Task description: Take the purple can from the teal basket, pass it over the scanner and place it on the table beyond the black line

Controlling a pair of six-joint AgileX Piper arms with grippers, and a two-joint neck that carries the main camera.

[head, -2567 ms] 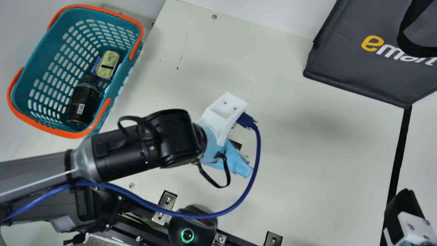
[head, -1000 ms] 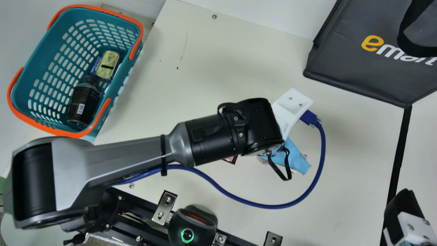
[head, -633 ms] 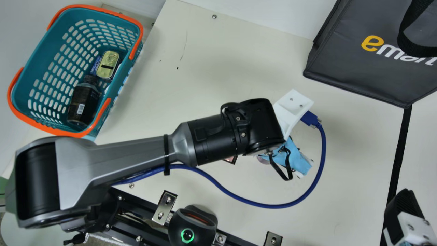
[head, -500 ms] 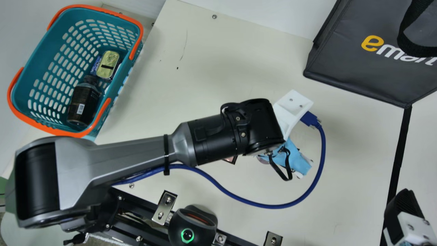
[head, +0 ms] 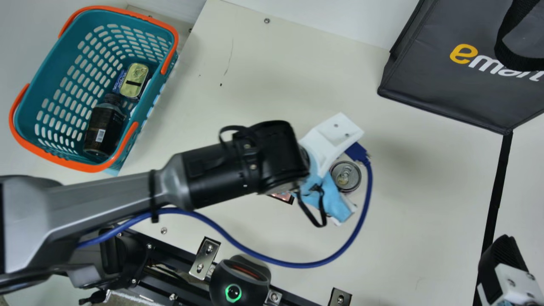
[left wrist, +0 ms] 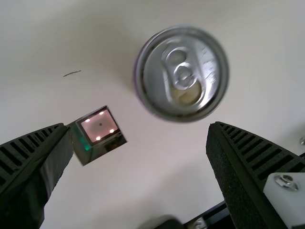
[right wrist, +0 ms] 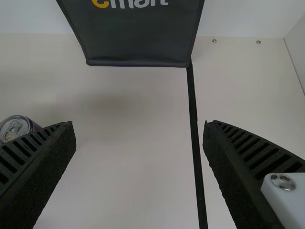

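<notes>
The can stands upright on the table, just beside the left gripper and on its side toward the bag. Nothing is in that gripper: its fingers are spread wide, and the can is outside them. The lit pane, which I take for the scanner, is set in the table on the gripper's basket side, near the can and apart from it.

So the first part looks done: the can is out of the basket, well off behind the left gripper with a bottle and a tin in it. The can is past the pane, on the line side, so the scan may well be done too, though these views cannot prove it.

The last part is left. The black line is well apart from the left gripper, and the can is short of it. The right gripper, wide and with nothing in its grasp, is near the line. My guess is that the left arm should clear away, then the right should grip the can, carry it over and set it down.
</notes>
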